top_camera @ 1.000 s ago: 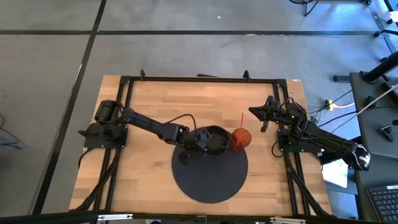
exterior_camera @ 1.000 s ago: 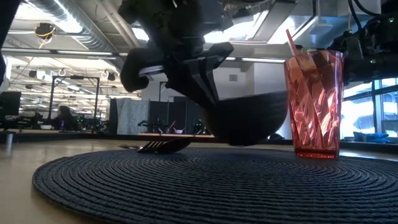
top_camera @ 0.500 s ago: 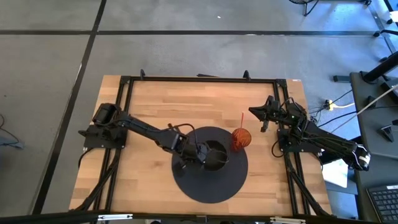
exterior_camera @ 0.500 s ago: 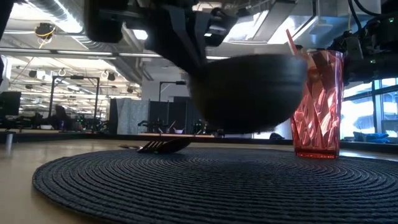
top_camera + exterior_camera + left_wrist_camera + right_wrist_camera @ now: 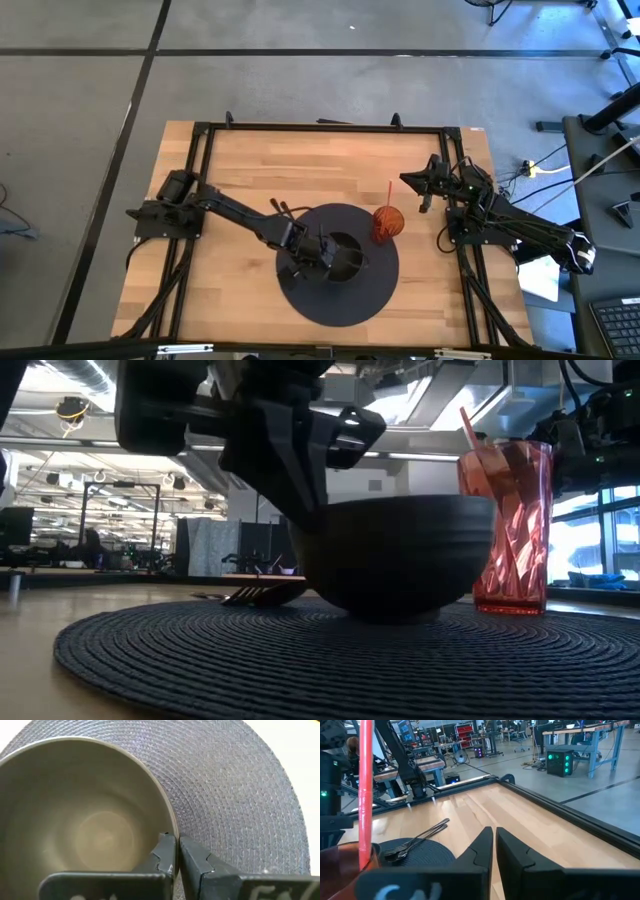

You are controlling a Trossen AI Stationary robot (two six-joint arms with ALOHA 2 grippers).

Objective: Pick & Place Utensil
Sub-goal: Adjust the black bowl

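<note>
The placing step is judged to be at hand: the bowl [image 5: 395, 565] is set down on the round mat [image 5: 300, 295], its rim pinched between the narrowly closed fingers of the left claw [image 5: 176, 851]. Release and withdrawal are called for next. The fork [image 5: 255, 595] lies on the mat just beyond that claw, near the bowl. The right claw [image 5: 493, 842], fingers nearly closed on nothing, waits at the surface [image 5: 240, 165] edge beside the red cup [image 5: 388, 222].

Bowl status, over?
Left gripper shut on bowl rim, bowl down on mat. Right gripper shut, parked at table's right. Fork untouched behind bowl.
</note>
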